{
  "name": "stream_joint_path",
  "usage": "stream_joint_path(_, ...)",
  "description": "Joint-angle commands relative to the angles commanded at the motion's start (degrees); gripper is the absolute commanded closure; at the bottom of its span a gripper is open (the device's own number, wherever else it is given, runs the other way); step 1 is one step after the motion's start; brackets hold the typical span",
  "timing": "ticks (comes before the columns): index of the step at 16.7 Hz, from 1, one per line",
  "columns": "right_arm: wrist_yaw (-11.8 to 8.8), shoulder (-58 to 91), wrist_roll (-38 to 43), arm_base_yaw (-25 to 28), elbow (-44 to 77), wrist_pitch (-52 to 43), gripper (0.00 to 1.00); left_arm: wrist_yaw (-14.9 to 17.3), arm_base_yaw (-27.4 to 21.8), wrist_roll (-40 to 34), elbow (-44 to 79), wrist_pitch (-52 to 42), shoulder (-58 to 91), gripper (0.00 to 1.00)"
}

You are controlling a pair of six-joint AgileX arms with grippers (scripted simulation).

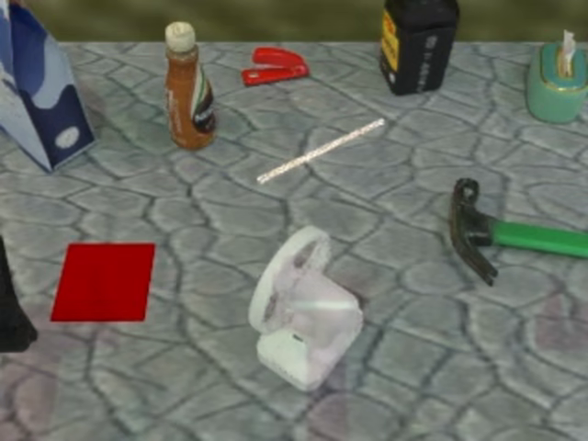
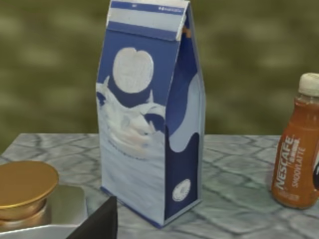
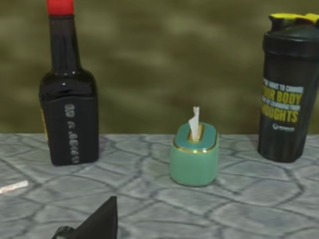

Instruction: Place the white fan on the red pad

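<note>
The white fan point(image 1: 306, 310) stands just below the middle of the table in the top view, its ring guard tilted toward the upper left. The red pad point(image 1: 103, 281) lies flat at the left, well apart from the fan and with nothing on it. My left gripper point(image 1: 11, 312) shows as a dark shape at the left edge, just beside the pad. My right gripper point(image 3: 99, 223) shows only as a dark wedge in the right wrist view and is out of the top view. Neither wrist view shows the fan or the pad.
A blue milk carton point(image 1: 41, 92), a brown coffee bottle point(image 1: 189, 87), a red stapler point(image 1: 275, 66), a black bottle point(image 1: 418, 41) and a green tissue box point(image 1: 557, 83) line the back. A white stick point(image 1: 320, 151) and a green-handled hammer point(image 1: 514, 237) lie mid-table.
</note>
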Motion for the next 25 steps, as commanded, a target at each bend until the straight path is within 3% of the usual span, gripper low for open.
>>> stream_joint_path(4, 0.0, 0.0, 0.0, 0.0, 0.0, 0.0, 0.0, 0.1, -0.9, 0.1, 1.6, -1.7, 1.8, 0.0)
stream_joint_path(9, 0.0, 0.0, 0.0, 0.0, 0.0, 0.0, 0.0, 0.2, -7.3, -0.1, 15.6, -14.3, 16.7, 0.0)
stream_joint_path(25, 0.0, 0.0, 0.0, 0.0, 0.0, 0.0, 0.0, 0.0, -37.8, -4.9, 97.1, -73.6, 103.1, 0.0)
